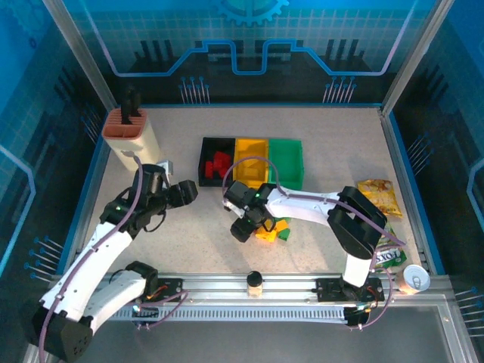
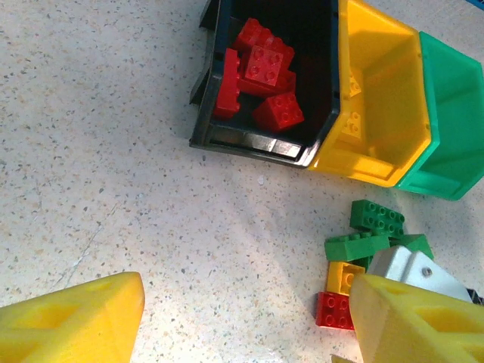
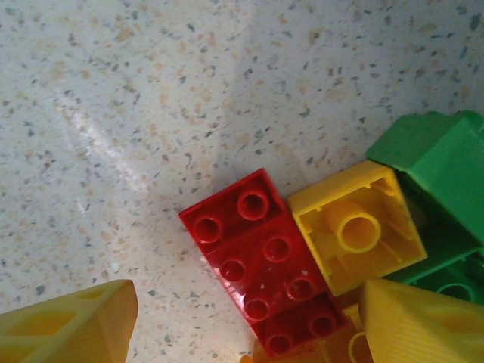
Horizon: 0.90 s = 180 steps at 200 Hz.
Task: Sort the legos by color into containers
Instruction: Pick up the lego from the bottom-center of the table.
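Speckled counter [image 1: 340, 151], blue-walled booth [image 1: 45, 113] — your right fingers [image 3: 68, 325], spread, straddle a red lego [image 3: 265, 261]; your left fingers [image 2: 76, 318] hang spread over bare counter.

Bright, even overhead light leaves a soft sheen on the table [image 3: 98, 144], and the close views are fairly sharp.

Little legible text, but printed labels on the snack bags
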Available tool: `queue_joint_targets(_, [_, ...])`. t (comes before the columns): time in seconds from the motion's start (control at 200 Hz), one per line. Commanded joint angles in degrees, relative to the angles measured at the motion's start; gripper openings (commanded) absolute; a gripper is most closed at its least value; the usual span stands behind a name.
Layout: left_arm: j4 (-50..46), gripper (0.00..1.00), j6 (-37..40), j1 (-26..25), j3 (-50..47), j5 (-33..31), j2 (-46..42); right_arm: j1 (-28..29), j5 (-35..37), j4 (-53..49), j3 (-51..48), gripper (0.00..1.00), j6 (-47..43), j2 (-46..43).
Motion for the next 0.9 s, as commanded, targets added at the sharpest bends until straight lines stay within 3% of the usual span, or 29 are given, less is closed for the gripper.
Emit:
queue_joint_targets(0.0, [-2.1, 0.73, -0.3, 0.0, -0.4, -0.6, -2.0, 0.5, 2.7, -3.0, 2.1, 0.78, 0.7, 2.2])
queue_joint_targets(0.505, [-2.0, 0.72, -0.9, 0.0, -1.0, -0.6, -3.0, 3.1, 0.0, -0.5, -0.2, 0.72, 2.8, 4.4])
queue_joint_targets(0.605, [-2.2, 0.72, -0.9, 0.0, -0.8, -0.4, -3.1, 3.1, 0.0, -0.6, 0.6, 0.63, 2.7, 5.2])
queue_joint_targets(0.77, [-3.1, 0.72, -0.6, 0.0, -0.4, -0.9, -3.8, 3.5, 1.2, -0.7, 1.5, 0.4, 2.5, 3.5])
queue_joint_targets(0.896, [-3.7, 0.72, -0.4, 0.0, 0.0, -1.1, -4.4, 3.6, 1.5, -0.9, 2.9, 0.34, 1.7, 1.1])
